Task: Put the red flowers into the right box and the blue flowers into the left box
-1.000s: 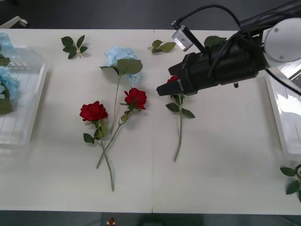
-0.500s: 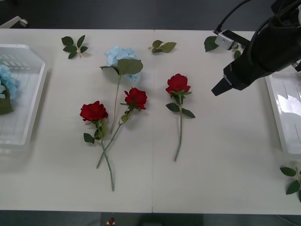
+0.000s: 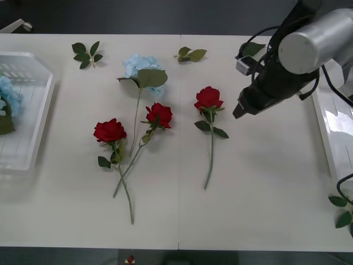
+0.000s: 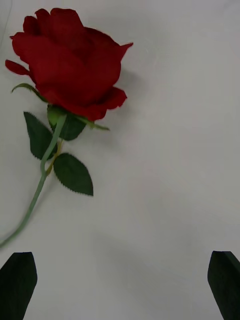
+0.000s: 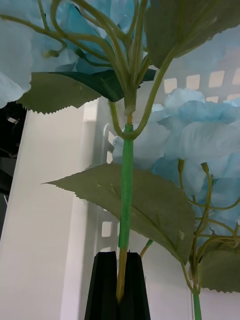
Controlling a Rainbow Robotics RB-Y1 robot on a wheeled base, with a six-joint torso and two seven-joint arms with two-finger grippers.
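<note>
Three red flowers lie mid-table: one (image 3: 110, 131) on the left, one (image 3: 159, 115) in the middle, one (image 3: 208, 98) on the right. My right gripper (image 3: 238, 112) hovers just right of that last rose, apart from it. In the right wrist view the gripper (image 4: 121, 257) is open, with the rose head (image 4: 70, 60) ahead of it. A blue flower (image 3: 142, 66) lies on the table. The left box (image 3: 33, 118) holds more blue flowers (image 3: 5, 94). My left gripper (image 5: 119, 256) is shut on a blue flower's stem (image 5: 126, 165) over the left box (image 5: 55, 200). The right box (image 3: 336, 132) stands at the right edge.
Loose green leaf sprigs lie at the back left (image 3: 87, 53), back middle (image 3: 190, 54), behind my right arm (image 3: 251, 49) and at the front right corner (image 3: 345, 210). The table's front edge beneath the roses is bare.
My right arm pulled away from over the right rose toward the right box, then came back partway and lower. The blue flower seen above the left box a second ago has left the front view.
</note>
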